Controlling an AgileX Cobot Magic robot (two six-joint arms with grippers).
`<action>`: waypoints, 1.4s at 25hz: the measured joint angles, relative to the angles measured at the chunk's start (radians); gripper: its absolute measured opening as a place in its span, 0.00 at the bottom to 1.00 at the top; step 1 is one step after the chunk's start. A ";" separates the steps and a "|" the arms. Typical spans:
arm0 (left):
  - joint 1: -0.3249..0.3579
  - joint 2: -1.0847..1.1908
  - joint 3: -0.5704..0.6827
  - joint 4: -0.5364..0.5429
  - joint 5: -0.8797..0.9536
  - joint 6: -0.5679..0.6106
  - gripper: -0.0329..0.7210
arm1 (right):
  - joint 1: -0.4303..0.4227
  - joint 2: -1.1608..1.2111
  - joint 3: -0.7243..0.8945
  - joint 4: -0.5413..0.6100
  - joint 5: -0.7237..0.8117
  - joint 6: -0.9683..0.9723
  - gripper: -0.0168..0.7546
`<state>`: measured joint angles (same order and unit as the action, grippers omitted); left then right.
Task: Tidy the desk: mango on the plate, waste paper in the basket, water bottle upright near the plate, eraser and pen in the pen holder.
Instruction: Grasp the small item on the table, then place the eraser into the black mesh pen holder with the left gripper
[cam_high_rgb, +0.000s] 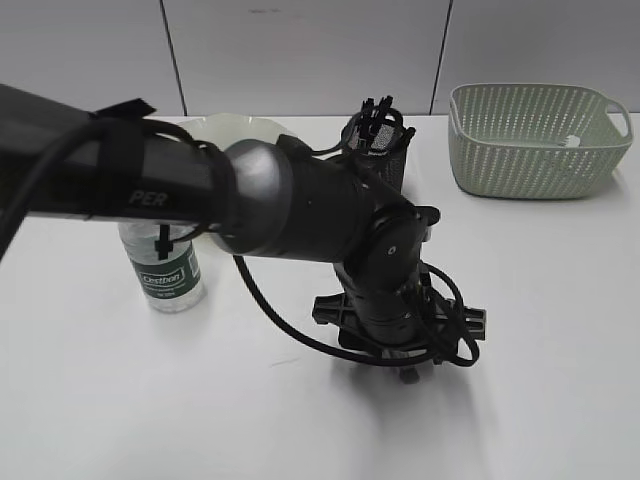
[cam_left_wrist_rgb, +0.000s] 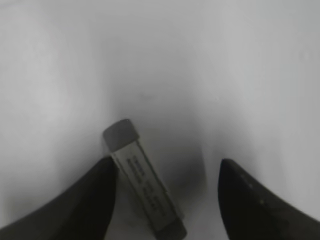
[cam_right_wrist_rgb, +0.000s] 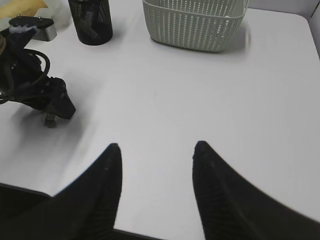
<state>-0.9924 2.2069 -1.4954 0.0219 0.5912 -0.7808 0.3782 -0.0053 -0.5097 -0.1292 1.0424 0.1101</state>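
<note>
Straddling the eraser (cam_left_wrist_rgb: 144, 181), the left gripper (cam_left_wrist_rgb: 167, 185) stands with jaws spread, the left finger seemingly touching the eraser's sleeve on the desk (cam_left_wrist_rgb: 210, 70). The right gripper (cam_right_wrist_rgb: 156, 175) hovers open over bare tabletop. Farther back stand the water bottle (cam_high_rgb: 165, 268) upright, the pen holder (cam_high_rgb: 380, 150) and the basket (cam_high_rgb: 535, 140).

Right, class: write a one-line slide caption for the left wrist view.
Open left pincer poised over the eraser lying on the desk.
</note>
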 joint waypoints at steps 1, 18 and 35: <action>0.000 0.003 -0.001 0.005 -0.013 -0.010 0.70 | 0.000 0.000 0.000 0.000 0.000 0.000 0.50; 0.005 -0.058 0.004 0.383 -0.101 -0.080 0.23 | 0.000 -0.001 0.000 0.000 0.000 0.000 0.50; 0.435 -0.039 -0.010 0.790 -1.027 -0.072 0.22 | 0.000 -0.002 0.000 0.000 0.000 0.000 0.50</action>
<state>-0.5571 2.1680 -1.5051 0.8116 -0.4360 -0.8526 0.3782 -0.0072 -0.5097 -0.1292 1.0424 0.1101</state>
